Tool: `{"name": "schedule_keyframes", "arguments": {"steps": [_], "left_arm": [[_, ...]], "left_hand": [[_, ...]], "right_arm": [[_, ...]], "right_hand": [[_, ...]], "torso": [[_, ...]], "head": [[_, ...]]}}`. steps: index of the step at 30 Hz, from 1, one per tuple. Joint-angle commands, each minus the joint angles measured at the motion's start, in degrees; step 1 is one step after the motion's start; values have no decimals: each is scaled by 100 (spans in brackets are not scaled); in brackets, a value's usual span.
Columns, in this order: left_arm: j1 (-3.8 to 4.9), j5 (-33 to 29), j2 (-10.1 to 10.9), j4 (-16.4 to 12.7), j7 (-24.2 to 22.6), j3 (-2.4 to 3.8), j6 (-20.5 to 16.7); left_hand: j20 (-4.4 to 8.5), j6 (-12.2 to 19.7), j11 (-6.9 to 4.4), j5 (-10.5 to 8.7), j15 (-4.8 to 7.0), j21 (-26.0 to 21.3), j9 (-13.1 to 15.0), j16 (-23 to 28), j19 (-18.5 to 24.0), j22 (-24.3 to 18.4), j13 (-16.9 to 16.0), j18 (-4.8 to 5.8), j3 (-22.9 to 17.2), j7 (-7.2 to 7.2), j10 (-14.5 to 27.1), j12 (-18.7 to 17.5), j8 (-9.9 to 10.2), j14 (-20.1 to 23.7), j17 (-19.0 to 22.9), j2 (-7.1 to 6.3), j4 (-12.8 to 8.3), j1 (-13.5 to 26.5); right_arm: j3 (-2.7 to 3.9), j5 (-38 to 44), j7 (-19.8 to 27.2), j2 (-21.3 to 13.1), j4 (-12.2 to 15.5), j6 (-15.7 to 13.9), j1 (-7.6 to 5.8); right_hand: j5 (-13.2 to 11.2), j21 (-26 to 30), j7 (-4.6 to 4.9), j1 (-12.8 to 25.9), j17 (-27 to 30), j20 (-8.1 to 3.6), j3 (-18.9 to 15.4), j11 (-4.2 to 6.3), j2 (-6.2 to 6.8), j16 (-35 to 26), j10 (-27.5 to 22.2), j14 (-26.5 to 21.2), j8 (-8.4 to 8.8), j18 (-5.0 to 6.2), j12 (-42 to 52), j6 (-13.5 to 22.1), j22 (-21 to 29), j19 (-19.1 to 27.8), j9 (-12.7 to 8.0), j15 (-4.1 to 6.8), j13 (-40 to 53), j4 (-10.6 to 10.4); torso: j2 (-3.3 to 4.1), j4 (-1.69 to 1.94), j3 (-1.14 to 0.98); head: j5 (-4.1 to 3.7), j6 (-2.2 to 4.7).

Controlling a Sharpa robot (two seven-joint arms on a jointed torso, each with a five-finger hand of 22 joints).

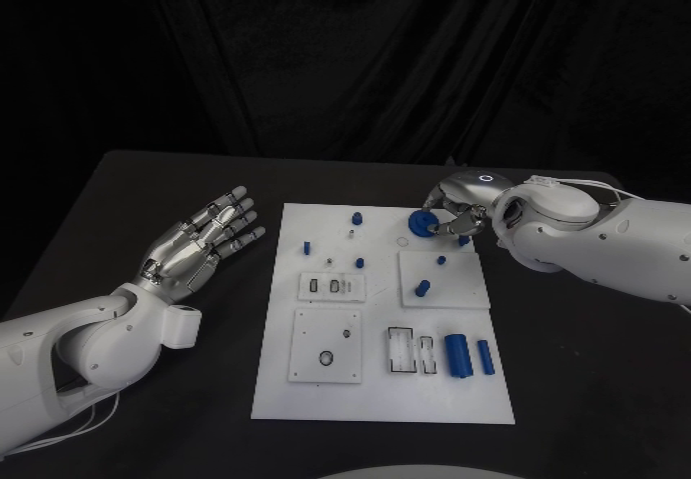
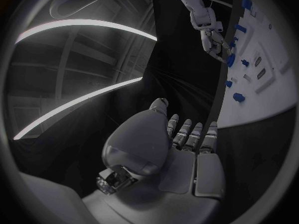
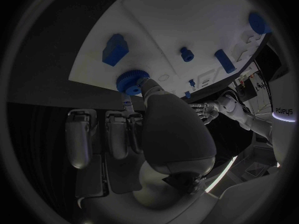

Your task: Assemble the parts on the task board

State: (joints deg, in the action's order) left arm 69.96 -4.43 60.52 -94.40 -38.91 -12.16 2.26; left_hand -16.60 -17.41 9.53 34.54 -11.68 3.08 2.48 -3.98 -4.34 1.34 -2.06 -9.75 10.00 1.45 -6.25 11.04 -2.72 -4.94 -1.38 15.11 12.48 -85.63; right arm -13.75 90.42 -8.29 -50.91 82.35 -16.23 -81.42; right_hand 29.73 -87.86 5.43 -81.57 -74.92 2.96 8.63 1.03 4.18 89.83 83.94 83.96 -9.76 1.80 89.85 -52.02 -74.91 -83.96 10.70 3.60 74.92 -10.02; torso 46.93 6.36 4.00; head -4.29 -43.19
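Black desk (image 1: 144, 200) carries white task board (image 1: 381, 399). Right hand (image 1: 458, 222) pinches blue gear (image 1: 423, 223) over board's far edge, likely ready for seating; gear axis appears tilted, exact direction unclear. Left hand (image 1: 198, 244) rests beside board, fingers spread, holding nothing. Keep it clear.

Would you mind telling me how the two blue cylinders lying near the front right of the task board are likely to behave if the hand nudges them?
The blue cylinders lie on their sides on the task board, so a sideways nudge would probably roll them. They look like small rigid pieces, likely light and stiff. Their smooth round surface may slip from a loose pinch.
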Motion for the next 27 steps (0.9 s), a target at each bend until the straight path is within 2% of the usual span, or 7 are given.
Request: {"name": "schedule_keyframes", "arguments": {"steps": [1,7,12,17,20,27], "left_arm": [[-3,12,-11,-2,-248,4,83],[-3,12,-11,0,-243,4,90],[-4,12,10,-21,-243,4,85],[-4,12,37,-44,-240,4,74],[-4,12,49,-52,-237,4,63],[-4,11,42,-60,-233,4,53]], "left_hand": [[-23,-12,39,25,-34,-2,5,-21,-17,7,-6,55,-12,33,-8,32,-38,-5,-10,13,-21,-23],[-23,-2,41,25,-36,-2,3,-25,-17,7,-6,58,-16,36,-8,33,-36,-10,-11,14,-23,-23],[-23,-2,41,25,-36,-2,3,-25,-17,7,-6,58,-16,36,-8,33,-36,-10,-11,14,-23,-23],[-23,-12,44,25,-41,0,4,-32,-21,8,-8,62,-21,40,-14,44,-38,-18,-13,16,-27,-22],[-24,-14,55,25,-56,3,4,-47,-25,9,-12,74,-30,43,-30,66,-38,-36,-17,14,-35,-18],[-24,-14,55,25,-56,3,4,-47,-25,9,-12,74,-30,43,-30,66,-38,-36,-17,14,-35,-18]], "right_arm": [[-40,27,13,-6,-5,113,63],[-40,27,21,-30,29,67,63],[-39,27,-7,-115,197,-63,45],[-38,27,-20,-165,387,-254,-75],[-38,27,-29,-174,524,-348,-191],[-37,27,-38,-41,694,-313,-341]], "right_hand": [[-18,16,-288,21,-1508,-59,24,61,-57,17,606,604,-1005,-95,15,-254,-1361,-375,1302,59,1508,46],[26,8,-284,47,-1508,-76,46,71,-53,17,606,604,-1155,-100,15,-302,-1370,-387,1443,82,1508,68],[108,-11,-279,76,-1508,-80,57,70,-37,17,606,604,-1190,-107,15,-281,-1383,-407,1490,85,1508,62],[126,-55,-267,141,-1508,-82,58,64,-9,17,606,604,-1229,-123,15,-326,-1412,-451,1538,85,1508,25],[105,-71,-273,169,-1508,-83,59,66,3,17,606,604,-1238,-129,15,-344,-1422,-468,1555,85,1508,6],[-43,-75,-271,236,-1508,-88,78,70,30,17,606,604,-1193,-130,15,-361,-1426,-473,1567,91,1508,-53]], "torso": [[-5,-12,-2],[-1,3,0],[4,7,0],[2,3,2],[4,5,2],[10,22,10]], "head": [[10,-15],[11,-15],[42,-25],[64,-38],[69,-39],[76,-38]]}}
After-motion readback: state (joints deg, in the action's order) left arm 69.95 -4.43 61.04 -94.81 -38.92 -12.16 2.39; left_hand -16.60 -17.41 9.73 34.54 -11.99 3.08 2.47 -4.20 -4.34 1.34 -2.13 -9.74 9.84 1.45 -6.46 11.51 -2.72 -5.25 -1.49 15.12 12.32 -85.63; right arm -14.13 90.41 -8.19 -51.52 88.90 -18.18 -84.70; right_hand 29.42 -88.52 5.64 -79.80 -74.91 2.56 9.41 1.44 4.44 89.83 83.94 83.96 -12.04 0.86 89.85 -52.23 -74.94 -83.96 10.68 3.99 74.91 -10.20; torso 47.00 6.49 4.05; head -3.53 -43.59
